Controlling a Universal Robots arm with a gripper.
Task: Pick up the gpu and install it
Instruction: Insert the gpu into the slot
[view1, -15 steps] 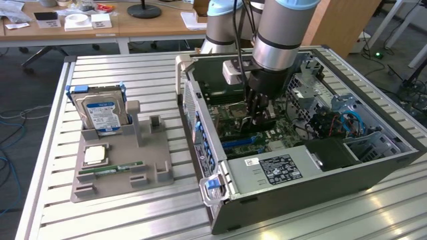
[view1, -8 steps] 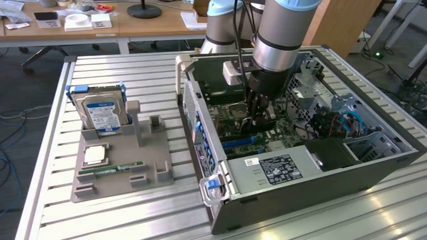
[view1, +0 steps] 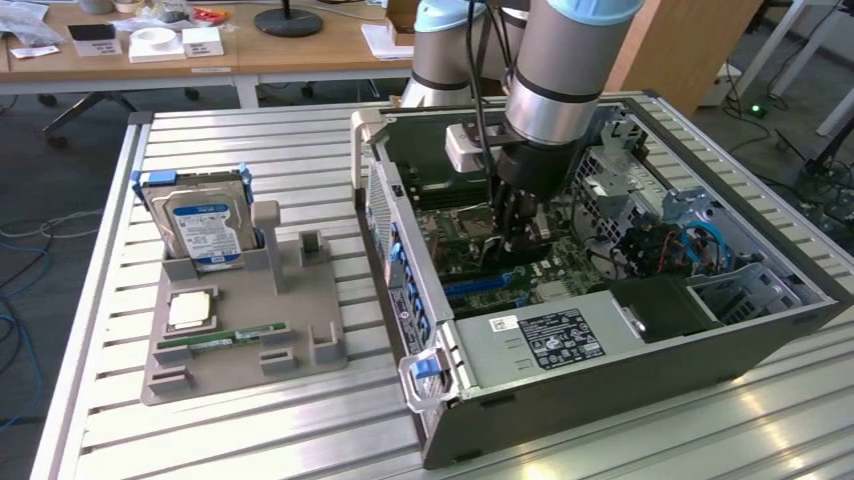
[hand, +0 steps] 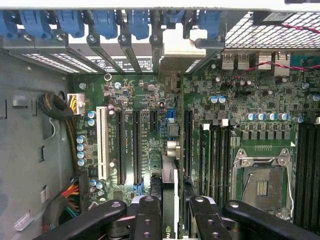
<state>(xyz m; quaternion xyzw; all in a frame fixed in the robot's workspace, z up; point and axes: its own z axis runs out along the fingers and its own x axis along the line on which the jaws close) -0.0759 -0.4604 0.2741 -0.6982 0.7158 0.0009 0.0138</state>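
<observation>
In the wrist view the gripper (hand: 175, 220) is nearest, its two black fingers (hand: 147, 217) clamped on the gpu (hand: 170, 185). The card stands on edge between them, thin side up, and runs away over the motherboard (hand: 135, 100). It lies between two of the long black slots (hand: 136, 145), parallel to them. I cannot tell whether its lower edge sits in a slot. Its far end reaches the row of blue clips (hand: 105, 22) on the back wall of the case.

In the exterior view a grey tray (view1: 227, 370) lies near, on the slatted metal table (view1: 267, 430). It holds a green memory stick (view1: 220, 340) and, further back, an upright hard drive (view1: 207, 230). On the exterior view's right the open computer case (view1: 601, 380) lies on its side, with the gripper (view1: 521, 235) down inside it above the motherboard (view1: 467, 225). Wooden desks (view1: 160, 60) stand beyond.
</observation>
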